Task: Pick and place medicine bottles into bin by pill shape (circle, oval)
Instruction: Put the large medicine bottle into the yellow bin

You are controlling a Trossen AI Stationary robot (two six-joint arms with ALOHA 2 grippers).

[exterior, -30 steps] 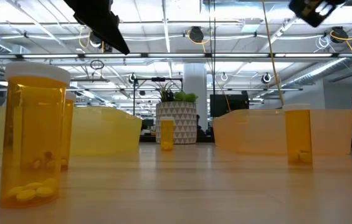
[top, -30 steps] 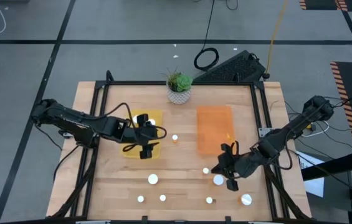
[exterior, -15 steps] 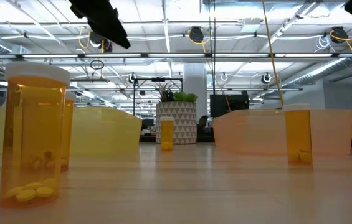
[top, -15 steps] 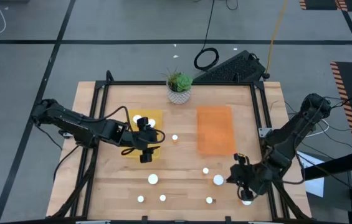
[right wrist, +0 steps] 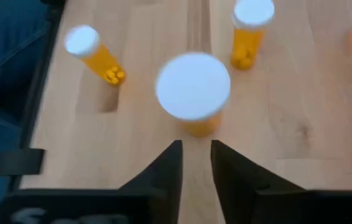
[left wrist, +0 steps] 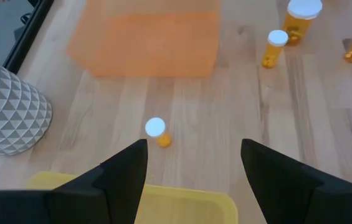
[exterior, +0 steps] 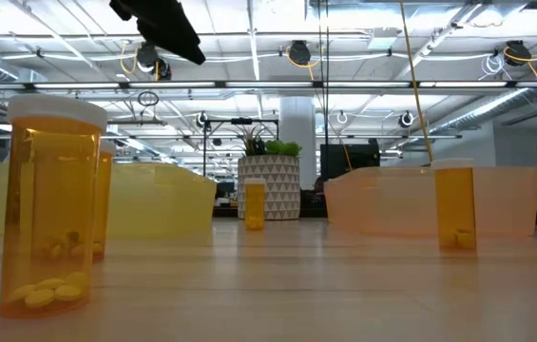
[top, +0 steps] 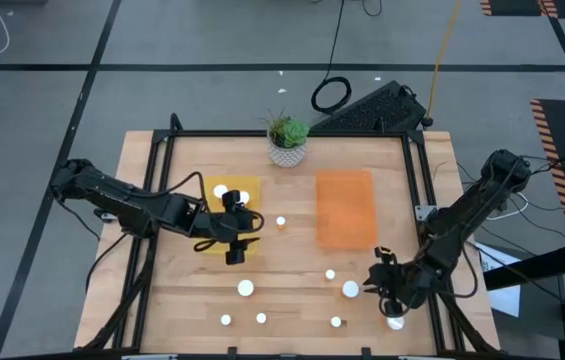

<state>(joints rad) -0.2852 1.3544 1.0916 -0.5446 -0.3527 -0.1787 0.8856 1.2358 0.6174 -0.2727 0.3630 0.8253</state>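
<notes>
My right gripper (top: pixel 390 300) is now hovering, fingers nearly closed and empty, over a large bottle (right wrist: pixel 192 93) near the table's front right corner, having swung down from the orange bin (top: pixel 346 207). My left gripper (top: pixel 234 222), wide open, is holding nothing over the yellow bin (top: pixel 214 240). Smaller bottles (right wrist: pixel 245 32) are crowding close.

The right gripper (top: pixel 390 296) has moved from beside the orange bin (top: pixel 346 206) toward the bench's near right corner.
</notes>
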